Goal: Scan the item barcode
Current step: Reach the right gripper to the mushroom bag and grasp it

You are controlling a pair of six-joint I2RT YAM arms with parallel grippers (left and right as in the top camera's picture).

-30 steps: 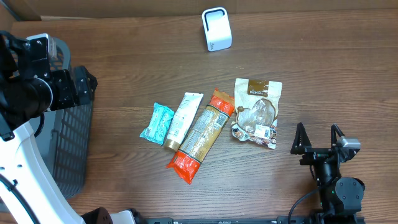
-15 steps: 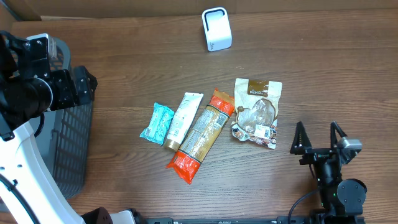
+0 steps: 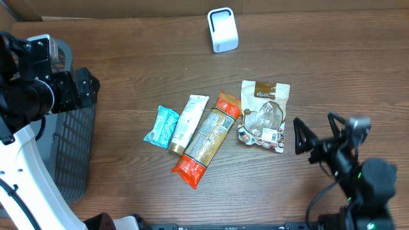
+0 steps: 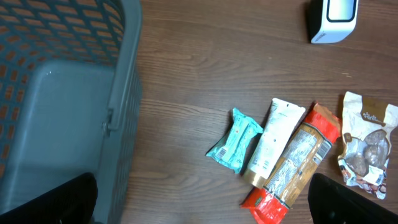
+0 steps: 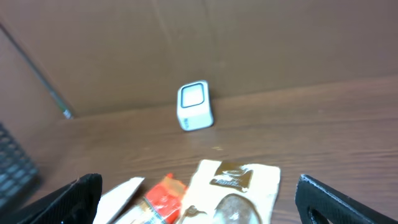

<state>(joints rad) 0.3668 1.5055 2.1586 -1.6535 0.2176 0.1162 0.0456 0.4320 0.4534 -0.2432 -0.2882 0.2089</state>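
Item: I take the snack pouch (image 3: 264, 115) as the likeliest pick. It lies flat on the worktop (image 3: 128, 64), rightmost in a row with the orange packet (image 3: 206, 139), white tube (image 3: 188, 122) and teal bar (image 3: 162, 126).
Long axis: it runs near-to-far, with the brown header toward the scanner (image 3: 222, 29).
Label: a small white sticker (image 3: 273, 134) sits at the pouch's near end. It may be the barcode, but it is too small to read.
Right fingers (image 3: 300, 136): spread wide and empty, high above the worktop, with the pouch to their left.
Left fingers (image 4: 62, 199): spread wide and empty, over the basket (image 4: 68, 106), well apart from the row.
Nearer arm: the right, clearly.
Scanner: stands at the far edge, well apart from the pouch.
Next move, as I judge it: bring the right fingers left across the pouch's short side, then carry it toward the scanner.
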